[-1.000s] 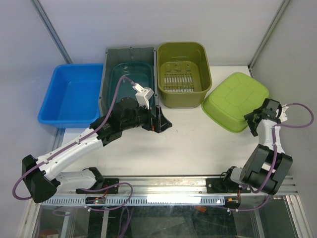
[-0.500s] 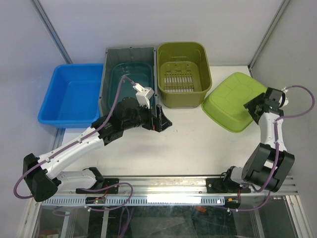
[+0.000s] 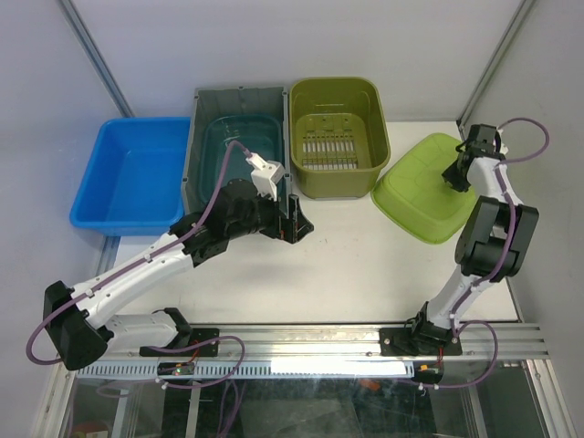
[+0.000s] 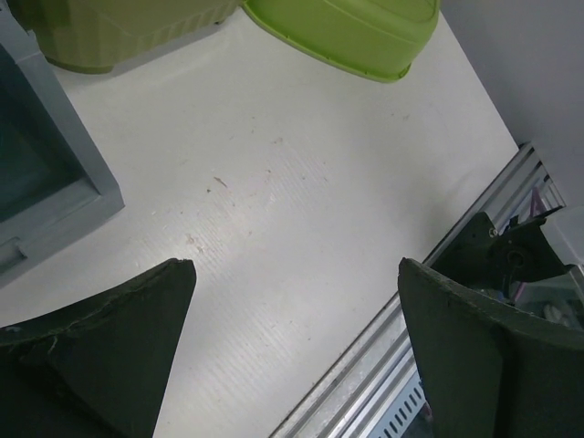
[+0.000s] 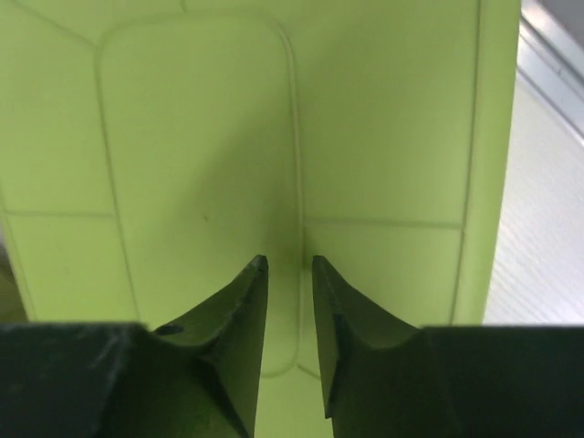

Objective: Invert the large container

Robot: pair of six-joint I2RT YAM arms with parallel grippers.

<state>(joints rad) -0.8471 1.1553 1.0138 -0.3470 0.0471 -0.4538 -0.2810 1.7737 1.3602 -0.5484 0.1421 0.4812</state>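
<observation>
The large lime green container (image 3: 424, 192) lies bottom up on the white table at the right. It also shows at the top of the left wrist view (image 4: 347, 27), and its ribbed bottom fills the right wrist view (image 5: 201, 137). My right gripper (image 3: 457, 173) hangs just above the far right part of that bottom. Its jaws (image 5: 290, 265) stand nearly together with only a thin gap and hold nothing. My left gripper (image 3: 297, 224) is wide open and empty (image 4: 297, 265) above the bare table, left of the container.
An olive green slotted basket (image 3: 294, 137) and a grey bin (image 3: 193, 155) stand side by side at the back. A blue bin (image 3: 91, 182) sits at the far left. A metal rail (image 3: 301, 342) runs along the near edge.
My right arm has swung away from the container's near right edge, up and back over its far right part. The left arm has barely moved.
</observation>
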